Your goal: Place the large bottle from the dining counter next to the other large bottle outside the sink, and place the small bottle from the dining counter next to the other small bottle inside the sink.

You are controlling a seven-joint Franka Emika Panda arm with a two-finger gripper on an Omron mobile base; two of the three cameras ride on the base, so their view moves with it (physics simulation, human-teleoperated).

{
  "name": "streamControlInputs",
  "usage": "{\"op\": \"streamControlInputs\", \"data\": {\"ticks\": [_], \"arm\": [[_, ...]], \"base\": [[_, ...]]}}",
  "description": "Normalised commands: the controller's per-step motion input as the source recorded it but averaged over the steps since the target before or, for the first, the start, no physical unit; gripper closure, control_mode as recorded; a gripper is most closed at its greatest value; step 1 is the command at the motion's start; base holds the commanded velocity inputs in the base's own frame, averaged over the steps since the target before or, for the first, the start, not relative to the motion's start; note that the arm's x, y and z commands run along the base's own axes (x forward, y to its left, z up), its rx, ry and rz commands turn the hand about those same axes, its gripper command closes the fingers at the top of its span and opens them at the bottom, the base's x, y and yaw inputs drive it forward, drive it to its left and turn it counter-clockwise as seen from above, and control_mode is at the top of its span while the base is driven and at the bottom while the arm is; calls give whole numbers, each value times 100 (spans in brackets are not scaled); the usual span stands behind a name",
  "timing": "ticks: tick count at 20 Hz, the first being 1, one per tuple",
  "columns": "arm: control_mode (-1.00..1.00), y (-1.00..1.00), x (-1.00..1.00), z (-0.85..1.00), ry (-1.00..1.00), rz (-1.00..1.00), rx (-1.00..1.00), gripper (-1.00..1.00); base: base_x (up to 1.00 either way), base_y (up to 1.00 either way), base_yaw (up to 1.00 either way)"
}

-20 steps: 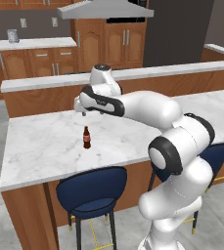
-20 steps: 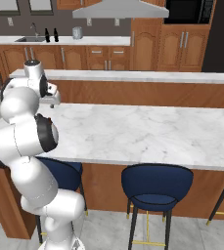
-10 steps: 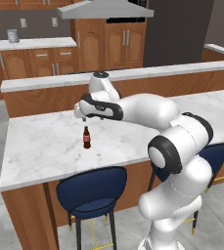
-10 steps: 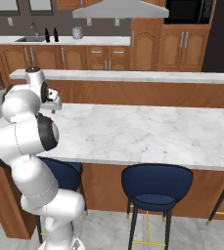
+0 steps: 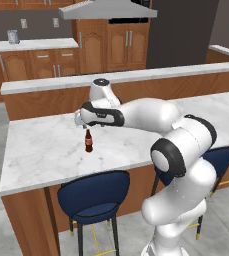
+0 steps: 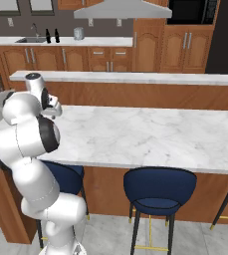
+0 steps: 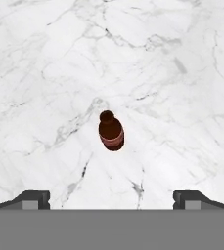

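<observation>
A dark brown bottle (image 5: 88,141) with a red label stands upright on the dining counter (image 5: 46,150), near its left part. My gripper (image 5: 81,120) hangs just above and slightly behind it, pointing down, open and empty. In the hand view the bottle (image 7: 111,131) is seen from above, centred between and ahead of my two fingertips (image 7: 35,197), which stand wide apart around my gripper (image 7: 111,200). The sink (image 6: 30,40) with its tap lies in the far back worktop. Two dark bottles (image 6: 48,36) (image 6: 57,36) stand just right of it. I cannot tell whether the counter bottle is the large or the small one.
A raised wooden ledge (image 5: 136,77) runs behind the dining counter. Blue stools (image 5: 91,192) (image 6: 159,185) are tucked under its front edge. A metal canister (image 6: 78,33) stands on the back worktop, and a hood (image 6: 120,10) hangs above.
My hand has come down and slightly left toward the top of the brown bottle. The bottle has not moved and the jaws stayed open.
</observation>
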Motion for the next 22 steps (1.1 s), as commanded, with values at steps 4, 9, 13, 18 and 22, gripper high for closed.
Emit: {"op": "streamControlInputs", "data": {"ticks": [4,9,13,18,22], "arm": [[-100,24,22,1,0,0,0,-100],[-100,17,2,0,0,0,0,-100],[-100,-5,0,0,0,0,0,-100],[-100,-14,0,0,0,0,0,-100],[-100,-15,0,0,0,0,0,-100]], "base": [[0,0,0],[0,0,0],[0,0,0],[0,0,0],[0,0,0]]}}
